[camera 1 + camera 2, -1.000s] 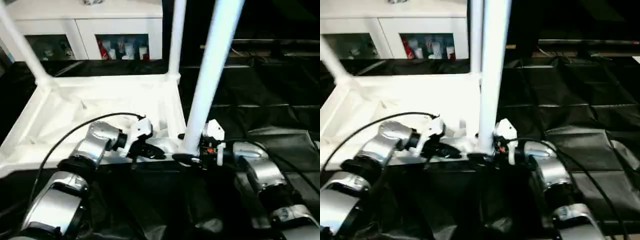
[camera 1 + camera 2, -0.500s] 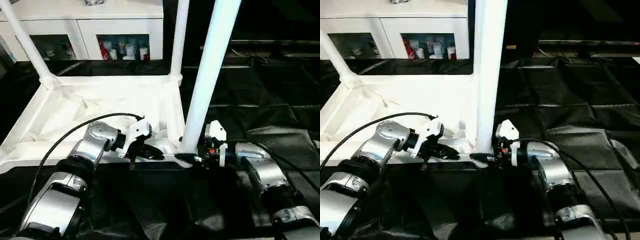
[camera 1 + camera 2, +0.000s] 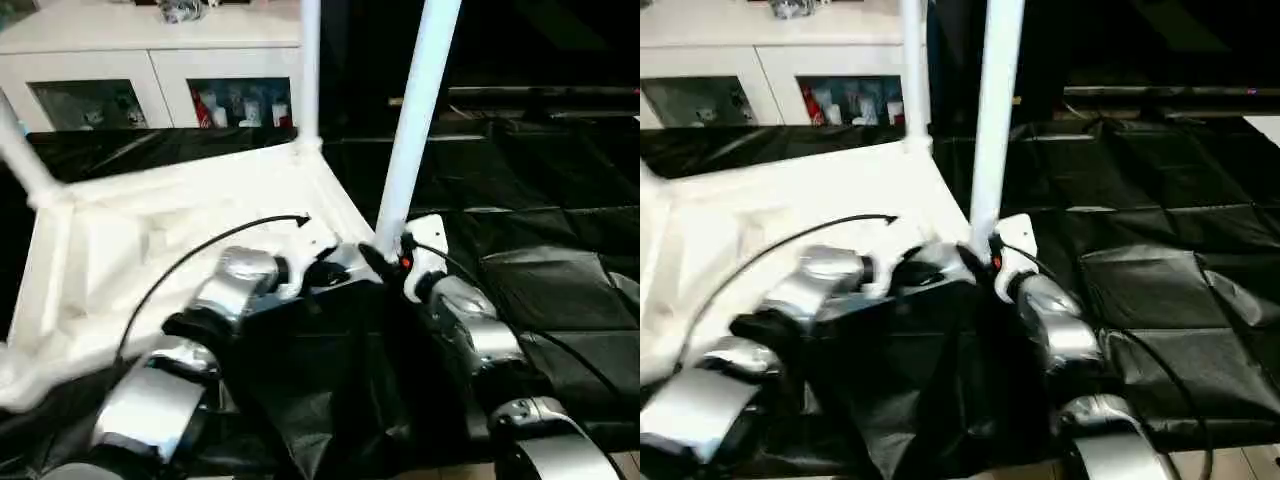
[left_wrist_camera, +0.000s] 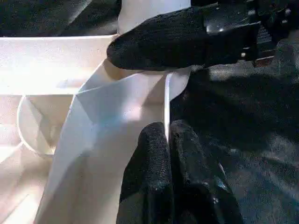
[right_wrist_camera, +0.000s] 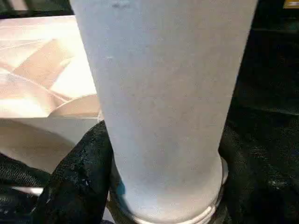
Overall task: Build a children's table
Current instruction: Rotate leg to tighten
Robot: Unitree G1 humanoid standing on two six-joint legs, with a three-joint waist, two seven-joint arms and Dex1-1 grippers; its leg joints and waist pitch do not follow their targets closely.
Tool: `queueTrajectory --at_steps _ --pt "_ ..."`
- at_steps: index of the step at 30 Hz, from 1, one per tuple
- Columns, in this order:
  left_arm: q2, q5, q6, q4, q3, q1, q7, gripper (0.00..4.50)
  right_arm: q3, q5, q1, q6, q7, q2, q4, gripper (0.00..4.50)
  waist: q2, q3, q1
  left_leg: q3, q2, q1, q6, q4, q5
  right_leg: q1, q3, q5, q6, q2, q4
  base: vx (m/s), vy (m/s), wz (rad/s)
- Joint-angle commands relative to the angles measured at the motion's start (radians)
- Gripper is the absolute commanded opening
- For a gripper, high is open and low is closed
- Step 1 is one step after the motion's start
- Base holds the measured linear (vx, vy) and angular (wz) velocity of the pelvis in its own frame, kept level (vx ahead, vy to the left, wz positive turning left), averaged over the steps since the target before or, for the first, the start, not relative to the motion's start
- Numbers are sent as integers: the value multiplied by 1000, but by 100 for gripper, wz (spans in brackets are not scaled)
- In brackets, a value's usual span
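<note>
The left jaws (image 4: 168,140) are clenched together at the thin rim of the upside-down children's table (image 3: 150,240); the right jaws (image 5: 163,186) grasp the base of one leg (image 5: 163,93). In the head views, the children's table lies on black sheeting (image 3: 560,200), with a white cabinet (image 3: 150,60) behind it. The legs run off the picture's top. In the right wrist view the leg hides most of the scene.

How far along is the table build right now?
Upside-down tabletop has three legs standing: far left, far, near. Right gripper grips the near leg's base; left gripper is shut by the rim. The fourth corner isn't visible; flipping remains.
</note>
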Motion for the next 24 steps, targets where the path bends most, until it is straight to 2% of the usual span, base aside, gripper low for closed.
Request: queueTrajectory --at_steps 1,3,4,5,6,8,10,14,16,17,19,22,24 --pt "-59 -17 -8 8 -21 -14 -12 0 72 -49 14 4 61 34 34 329 -10 -50 -4 -57 71 38 -54 -98 -437 7 44 -394 -157 -69 -99 0 0 0" --pt "-39 -17 -16 6 -25 -11 -50 0 85 -38 15 -24 146 10 8 345 -10 -54 0 -53 73 30 -32 -99 -365 13 44 -281 -176 -64 -90 0 0 0" --pt "-34 -17 -18 4 -27 -9 -60 0 87 -34 15 -28 164 4 2 365 -10 -53 0 -51 72 30 -26 -98 -360 13 43 -268 -181 -64 -90 0 0 0" --pt "-34 -17 -18 4 -27 -9 -60 0 87 -34 15 -28 164 4 2 365 -11 -53 0 -51 71 25 -16 -97 -343 19 43 -254 -189 -65 -86 0 0 0" --pt "-22 -21 -19 -3 -29 -5 -93 0 92 -23 18 -34 220 -14 -13 365 -15 -54 0 -50 71 24 -9 -96 -333 20 42 -248 -192 -66 -86 0 0 0" --pt "6 -29 -34 -23 -42 9 -178 0 120 -25 30 -63 330 -65 -41 365 -14 -56 6 -48 72 23 10 -91 -301 23 41 -223 -204 -67 -82 0 0 0" --pt "35 -33 -29 -44 -51 26 -274 0 137 -18 41 -89 436 -117 -60 365 -15 -59 11 -45 73 15 44 -84 -246 30 38 -166 -217 -66 -74 0 0 0" --pt "68 -40 -41 -65 -64 46 -357 0 136 8 48 -90 530 -161 -84 365 -13 -65 18 -40 76 18 91 -74 -167 27 34 -16 -271 -60 -54 0 0 0" --pt "85 -51 -42 -78 -64 55 -397 0 133 23 50 -89 586 -188 -95 365 -15 -68 26 -40 76 16 108 -68 -145 31 34 18 -280 -62 -48 0 0 0" --pt "101 -62 -41 -89 -59 63 -432 0 122 35 49 -90 643 -212 -98 365 -14 -67 25 -39 76 15 118 -68 -140 29 33 30 -284 -61 -47 0 0 0" --pt "114 -70 -41 -95 -54 66 -455 0 109 44 44 -90 682 -226 -95 365 -13 -64 26 -39 77 16 115 -70 -158 26 32 -5 -285 -61 -51 0 0 0" --pt "132 -82 -32 -109 -53 74 -501 0 106 56 39 -88 728 -240 -95 365 -12 -61 26 -41 80 18 84 -77 -213 27 34 -88 -278 -63 -58 0 0 0" --pt "142 -87 -30 -118 -51 78 -521 0 118 61 40 -81 757 -249 -96 341 -14 -60 25 -41 80 20 70 -79 -229 26 35 -106 -276 -63 -59 0 0 0"
